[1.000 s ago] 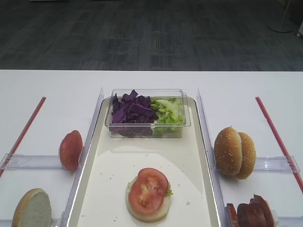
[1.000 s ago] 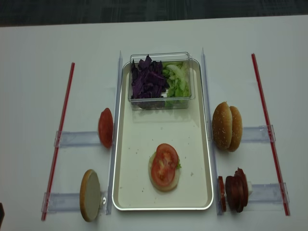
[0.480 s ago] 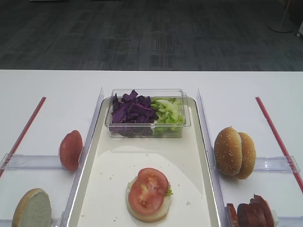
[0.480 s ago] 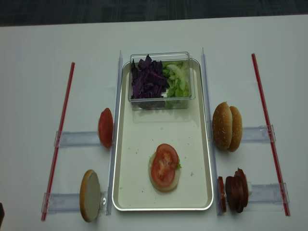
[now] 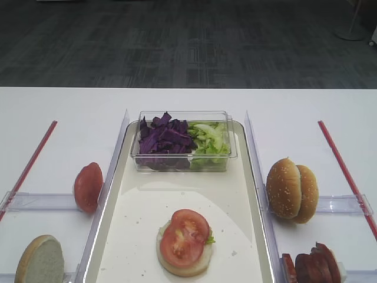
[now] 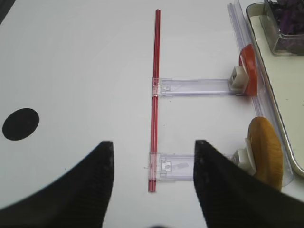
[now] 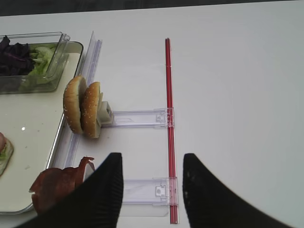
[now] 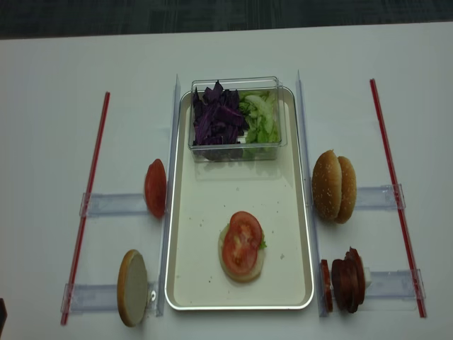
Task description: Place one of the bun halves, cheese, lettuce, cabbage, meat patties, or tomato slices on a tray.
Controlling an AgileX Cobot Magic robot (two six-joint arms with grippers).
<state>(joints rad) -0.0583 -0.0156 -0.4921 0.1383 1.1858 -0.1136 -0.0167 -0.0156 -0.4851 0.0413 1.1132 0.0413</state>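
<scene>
Two overlapping tomato slices lie on a bun half (image 5: 187, 270) with a bit of lettuce, near the front of the cream tray (image 5: 147, 200). At the tray's far end a clear tub holds cabbage (image 5: 162, 138) and lettuce (image 5: 207, 140). Two seeded bun tops (image 7: 84, 110) and the meat patties (image 7: 57, 185) stand in holders right of the tray. A bun base (image 6: 266, 152) stands to its left. No cheese is in view. My left gripper (image 6: 153, 142) hangs open over bare table left of the tray. My right gripper (image 7: 152, 156) hangs open over the table on the right, empty.
A rounded tomato end piece (image 6: 248, 71) stands in a clear holder (image 6: 194, 86) left of the tray. Red strips (image 6: 154, 95) (image 7: 169, 118) run along the table on both sides. Clear rails border the tray's long edges. A black dot (image 6: 20, 124) marks the far left.
</scene>
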